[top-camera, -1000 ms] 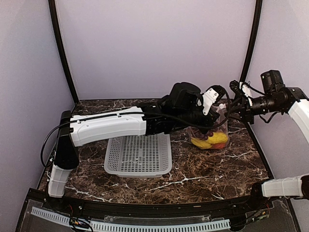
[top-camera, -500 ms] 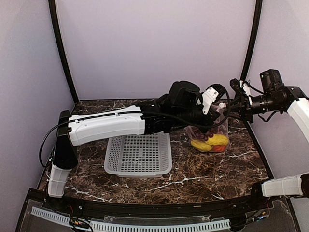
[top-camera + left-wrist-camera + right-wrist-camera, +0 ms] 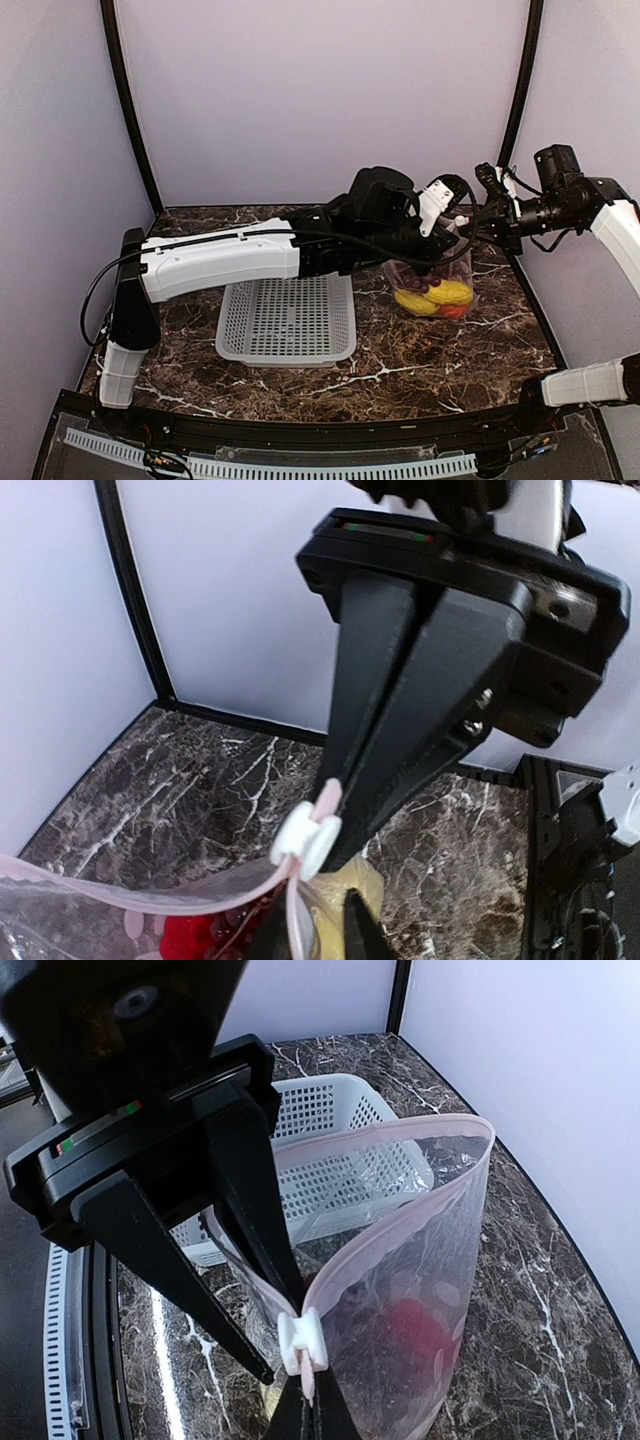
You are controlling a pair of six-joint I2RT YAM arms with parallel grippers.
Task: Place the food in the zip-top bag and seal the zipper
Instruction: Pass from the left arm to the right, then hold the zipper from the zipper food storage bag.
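From above, the zip-top bag (image 3: 432, 280) holding the food (image 3: 436, 296) stands on the bench (image 3: 420, 355) right of the basket (image 3: 287, 320). In the left wrist view, the left gripper (image 3: 335, 810) is slightly open by the zipper (image 3: 130, 895) near its white slider (image 3: 305, 837). In the right wrist view, the right gripper (image 3: 308, 1400) is clamped on the same strip just below the slider, basket behind.

bags: 1 (image 3: 432, 280) | baskets: 1 (image 3: 287, 320) | yellow pieces: 2, perhaps (image 3: 432, 296) | arms: 2 (image 3: 220, 260)

A white perforated basket (image 3: 287, 320) sits on the dark marble table (image 3: 430, 350).
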